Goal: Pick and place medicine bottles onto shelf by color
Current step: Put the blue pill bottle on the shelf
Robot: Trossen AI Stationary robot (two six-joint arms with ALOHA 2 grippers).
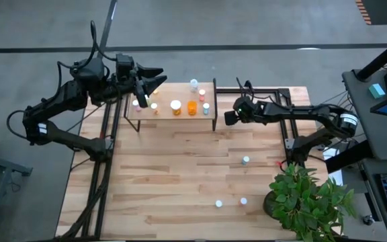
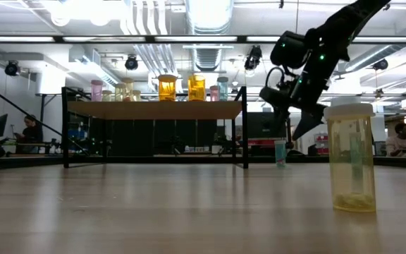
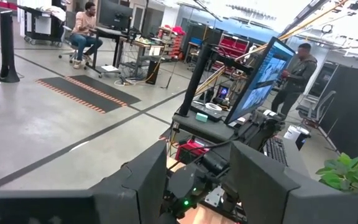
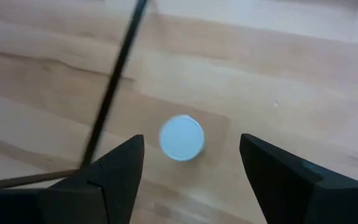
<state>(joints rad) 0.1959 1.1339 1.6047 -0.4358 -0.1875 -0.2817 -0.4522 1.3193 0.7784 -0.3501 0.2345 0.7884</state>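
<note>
The shelf (image 1: 170, 115) stands at the table's far middle on black legs and carries several medicine bottles, among them an orange one (image 1: 192, 107) and a pink one (image 1: 136, 103). My left gripper (image 1: 157, 78) hovers open and empty over the shelf's far left part. My right gripper (image 1: 226, 117) is open just right of the shelf, pointing down. Below it a bluish bottle (image 4: 182, 137) stands upright on the table, its cap between the two fingers and apart from both. It also shows in the low view (image 2: 280, 152), right of the shelf leg (image 2: 245, 127).
Three loose bottles stand on the table: one at mid right (image 1: 245, 160) and two near the front edge (image 1: 218, 203) (image 1: 243, 200). A yellowish bottle (image 2: 351, 159) shows close up in the low view. A green potted plant (image 1: 308, 202) fills the near right corner. People show in the room beyond the table.
</note>
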